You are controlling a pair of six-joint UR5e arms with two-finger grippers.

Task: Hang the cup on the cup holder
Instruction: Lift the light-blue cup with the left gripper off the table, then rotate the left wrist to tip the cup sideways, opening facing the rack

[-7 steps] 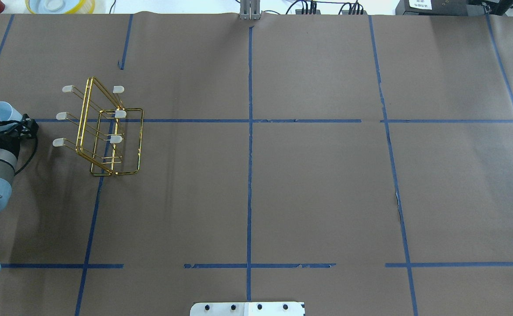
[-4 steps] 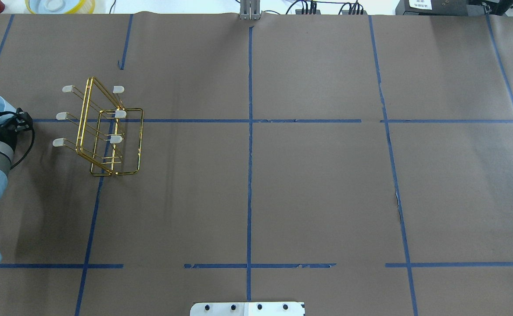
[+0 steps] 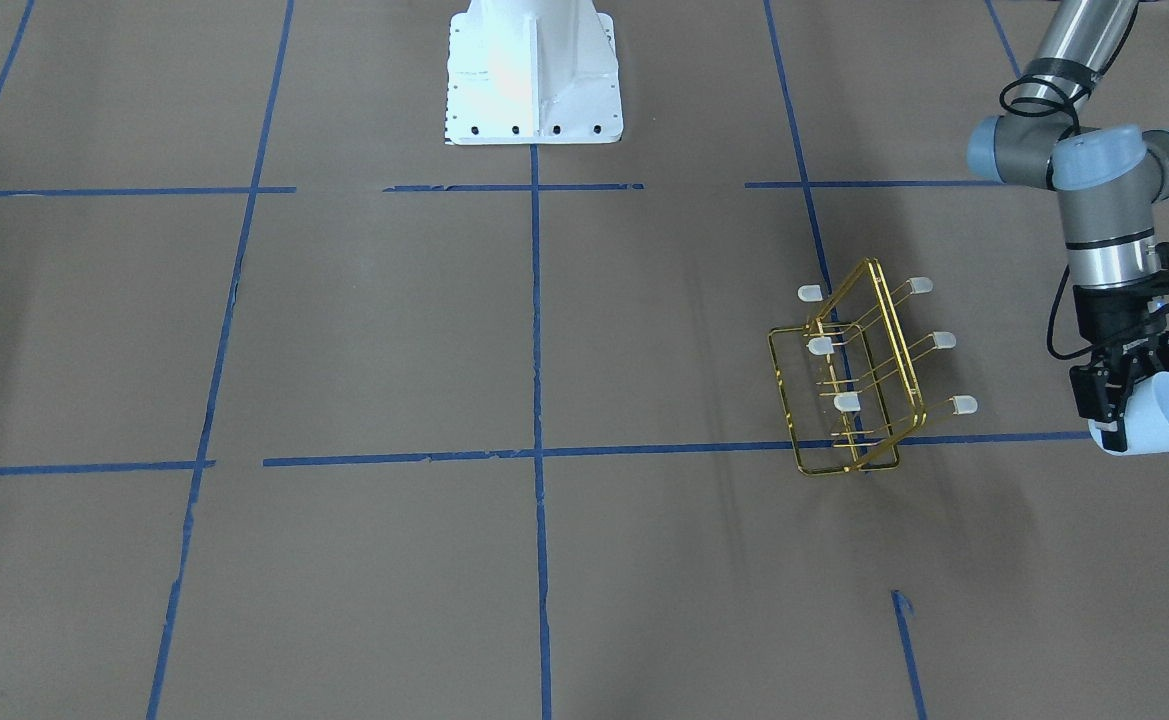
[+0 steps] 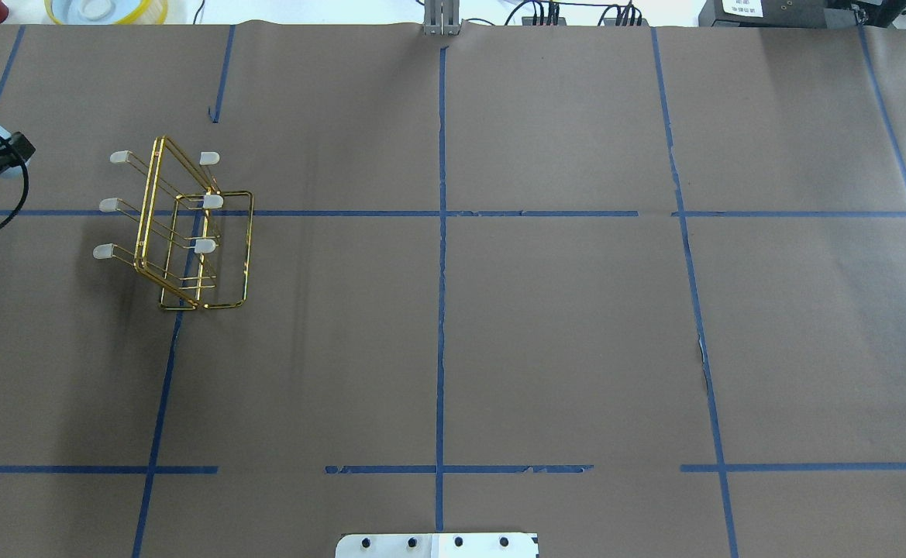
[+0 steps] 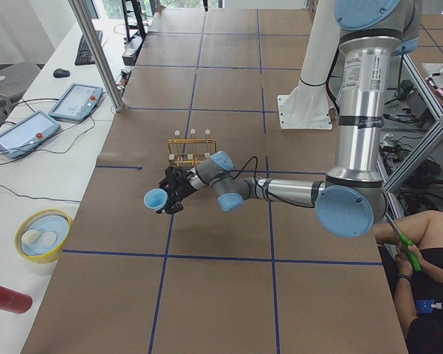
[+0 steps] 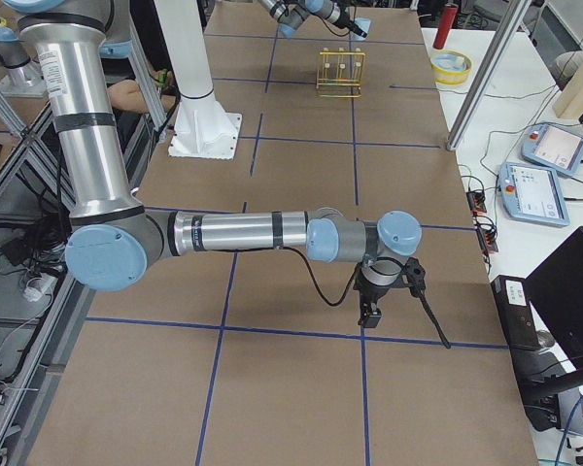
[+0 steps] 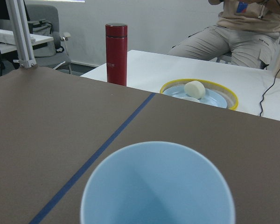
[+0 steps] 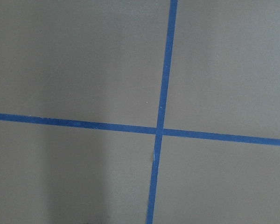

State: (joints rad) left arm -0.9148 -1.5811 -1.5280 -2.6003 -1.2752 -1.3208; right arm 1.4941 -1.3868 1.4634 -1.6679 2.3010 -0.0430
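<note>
Left gripper (image 3: 1114, 408), clamped on pale blue cup (image 3: 1159, 415), moved far-left, away from gold cup holder (image 3: 856, 372); right gripper (image 6: 369, 313) cannot tell.

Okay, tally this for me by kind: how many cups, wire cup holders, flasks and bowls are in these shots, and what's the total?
cup: 1
cup holder: 1
red flask: 1
yellow bowl: 1
Total: 4
</note>
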